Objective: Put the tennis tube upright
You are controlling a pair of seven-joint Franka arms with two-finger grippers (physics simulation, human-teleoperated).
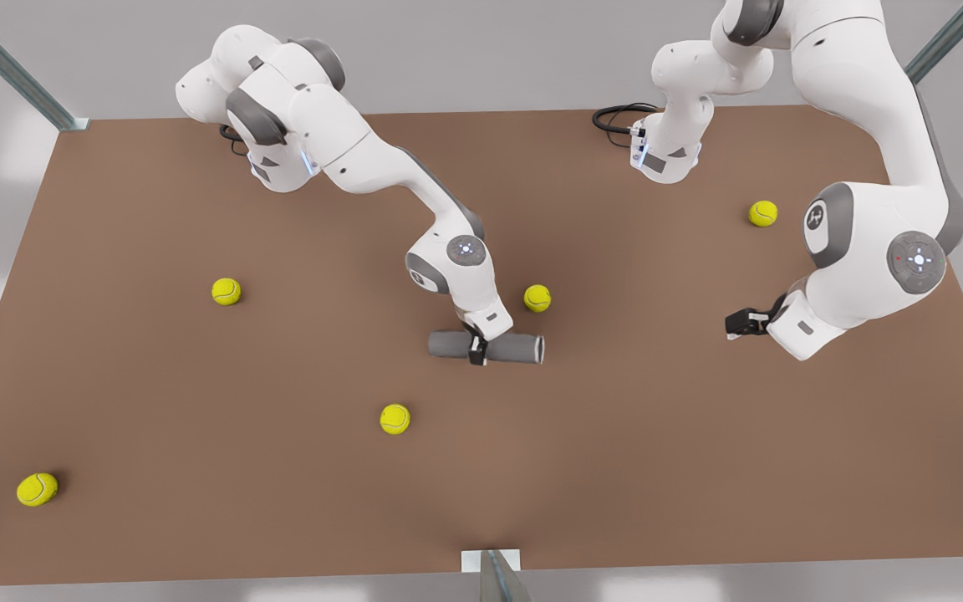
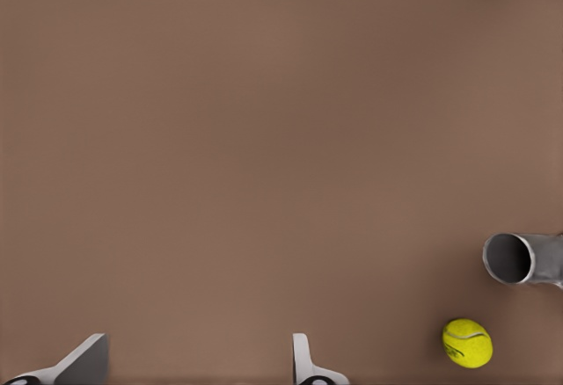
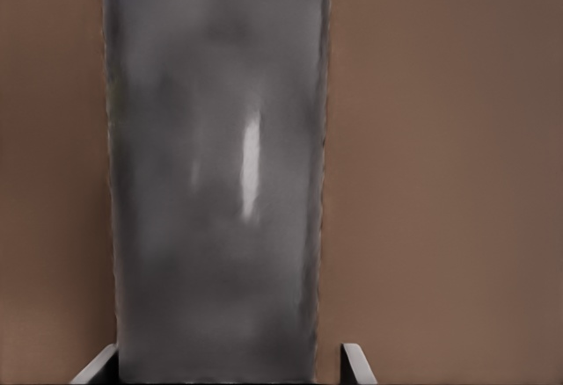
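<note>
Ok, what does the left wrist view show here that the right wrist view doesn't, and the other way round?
Left wrist view: the open end of the dark-grey metallic tennis tube, which lies on its side, a yellow tennis ball beside it, and the left gripper waiting, jaws wide apart. Right wrist view: the tube's long side seen close, with the right gripper straddling it, jaws not yet closed, a gap on one side. Both: the tube and the brown table.
</note>
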